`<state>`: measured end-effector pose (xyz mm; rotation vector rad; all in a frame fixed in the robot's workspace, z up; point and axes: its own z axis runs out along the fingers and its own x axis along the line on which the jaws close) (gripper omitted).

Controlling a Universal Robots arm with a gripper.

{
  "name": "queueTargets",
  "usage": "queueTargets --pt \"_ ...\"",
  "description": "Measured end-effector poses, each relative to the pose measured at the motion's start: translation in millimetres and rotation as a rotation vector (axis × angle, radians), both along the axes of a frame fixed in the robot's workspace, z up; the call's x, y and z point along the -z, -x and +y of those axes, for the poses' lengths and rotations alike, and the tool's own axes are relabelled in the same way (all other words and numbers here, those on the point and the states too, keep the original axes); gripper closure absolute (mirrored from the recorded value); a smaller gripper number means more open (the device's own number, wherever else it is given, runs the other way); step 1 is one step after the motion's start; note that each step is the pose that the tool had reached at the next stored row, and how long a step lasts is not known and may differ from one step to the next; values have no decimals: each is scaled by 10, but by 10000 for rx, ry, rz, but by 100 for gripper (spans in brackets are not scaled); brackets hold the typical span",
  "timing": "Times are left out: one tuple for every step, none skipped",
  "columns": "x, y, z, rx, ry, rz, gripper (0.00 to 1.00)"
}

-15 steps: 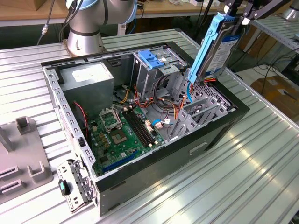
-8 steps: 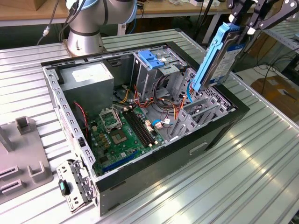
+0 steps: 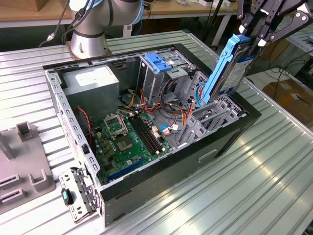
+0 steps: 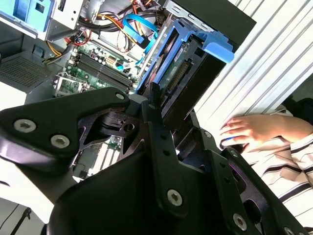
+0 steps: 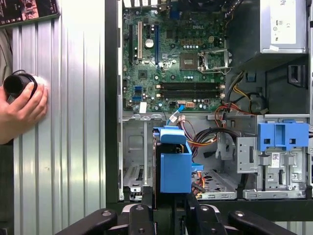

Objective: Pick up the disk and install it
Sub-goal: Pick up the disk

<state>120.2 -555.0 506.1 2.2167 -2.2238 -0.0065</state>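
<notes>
Above the open computer case (image 3: 195, 156), the fingers (image 3: 258, 30) clamp the steeply tilted disk (image 3: 229, 66).

**Exterior view:** bright, even light is falling from above. The ribbed metal table (image 3: 274, 161) is gleaming in pale streaks toward the exterior view's right. The computer case (image 3: 161, 161) is shading its own floor, and the circuit board (image 3: 122, 142) is lying in soft shadow.

**Second wrist view:** the table is washing out to near white. The gripper (image 4: 171, 120) is showing as a dark mass against it, its screws catching small glints.

**First wrist view:** glare is bleaching the table beside a hand (image 5: 22, 105). The disk (image 5: 175, 166) is glowing saturated blue. The recess beside the power supply (image 5: 283, 24) is sinking into darkness.
</notes>
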Motion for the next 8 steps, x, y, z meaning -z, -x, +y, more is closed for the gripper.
queueTargets --pt "0 0 0 0 0 0 65" --pt "1 0 0 0 -1 0 65" --pt "1 0 0 0 -1 0 65" --pt "2 0 0 0 -1 0 65" --pt "9 0 0 0 -5 0 65" --pt "35 0 -1 0 -2 0 65" --pt "64 0 -1 0 -2 0 65" --pt "93 0 0 0 -1 0 65"
